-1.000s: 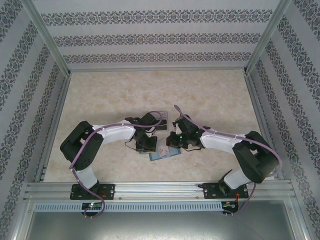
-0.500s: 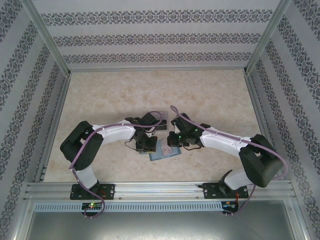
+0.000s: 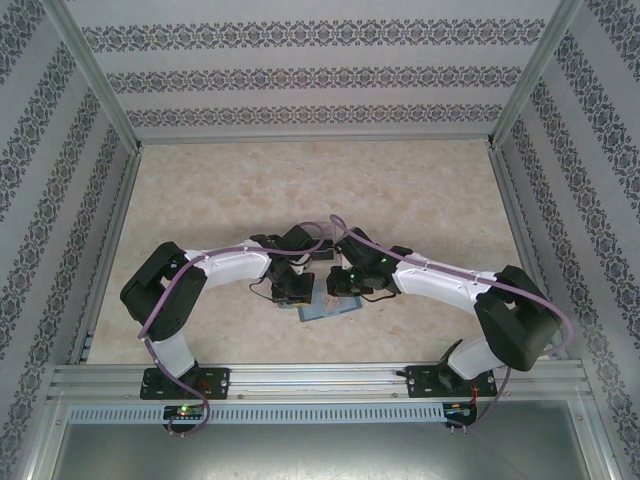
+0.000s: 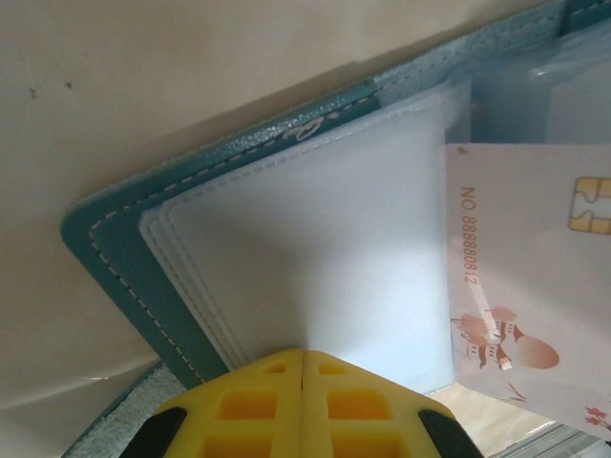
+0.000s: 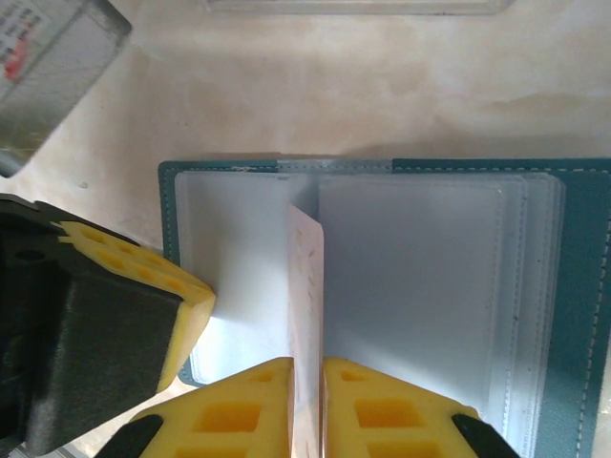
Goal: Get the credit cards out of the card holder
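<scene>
Teal card holder [image 5: 573, 286] lies open on the desk [image 5: 334, 86]; left fingers [image 4: 286, 370] clenched, pressing its clear sleeve [image 4: 315, 239]; right fingers [image 5: 275, 384] flank its upright credit card [image 5: 307, 286], grip uncertain.

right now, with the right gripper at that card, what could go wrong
The credit card stands tilted in the narrow gap of the right gripper; a loose hold could let it fall back onto the card holder.
The shut left gripper presses only near the holder's edge, so pulling the card might drag or lift the holder.
</scene>
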Available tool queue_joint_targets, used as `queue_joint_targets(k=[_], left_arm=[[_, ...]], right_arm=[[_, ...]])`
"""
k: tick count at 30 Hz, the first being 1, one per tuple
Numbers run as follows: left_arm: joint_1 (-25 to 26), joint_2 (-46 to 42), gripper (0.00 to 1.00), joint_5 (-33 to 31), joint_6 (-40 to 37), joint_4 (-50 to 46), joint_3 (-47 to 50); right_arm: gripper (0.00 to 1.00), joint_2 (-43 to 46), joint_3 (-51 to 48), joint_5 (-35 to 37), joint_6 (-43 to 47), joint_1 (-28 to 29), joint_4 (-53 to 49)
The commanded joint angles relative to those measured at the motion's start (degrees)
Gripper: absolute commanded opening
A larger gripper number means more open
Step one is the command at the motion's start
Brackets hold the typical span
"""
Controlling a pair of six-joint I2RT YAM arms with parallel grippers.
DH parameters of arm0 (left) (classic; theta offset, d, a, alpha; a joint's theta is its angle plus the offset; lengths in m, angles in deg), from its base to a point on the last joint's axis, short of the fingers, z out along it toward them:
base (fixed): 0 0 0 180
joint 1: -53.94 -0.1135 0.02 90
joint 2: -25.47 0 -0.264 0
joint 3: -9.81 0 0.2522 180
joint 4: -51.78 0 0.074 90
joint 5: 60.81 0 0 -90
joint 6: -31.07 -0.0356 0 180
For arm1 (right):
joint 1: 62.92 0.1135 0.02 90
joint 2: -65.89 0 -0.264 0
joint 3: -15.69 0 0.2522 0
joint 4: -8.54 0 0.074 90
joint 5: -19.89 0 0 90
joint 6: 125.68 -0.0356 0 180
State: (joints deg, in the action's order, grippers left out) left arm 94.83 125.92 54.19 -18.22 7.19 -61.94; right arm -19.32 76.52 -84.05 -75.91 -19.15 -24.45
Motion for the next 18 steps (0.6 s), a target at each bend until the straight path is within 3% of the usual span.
queue_joint_targets(k=[1,18], left_arm=[[0.61,0.89,0.0,-2.84,-1.18,-3.43,0.19],[0.34,0.35,0.0,-7.07,-4.61,-7.9,-0.92]], right_arm=[[0.15,-0.59,1.27,0.75,-0.31,0.78,-1.6],[0.07,2.04,2.37,6.2,0.43,1.08,-8.13]])
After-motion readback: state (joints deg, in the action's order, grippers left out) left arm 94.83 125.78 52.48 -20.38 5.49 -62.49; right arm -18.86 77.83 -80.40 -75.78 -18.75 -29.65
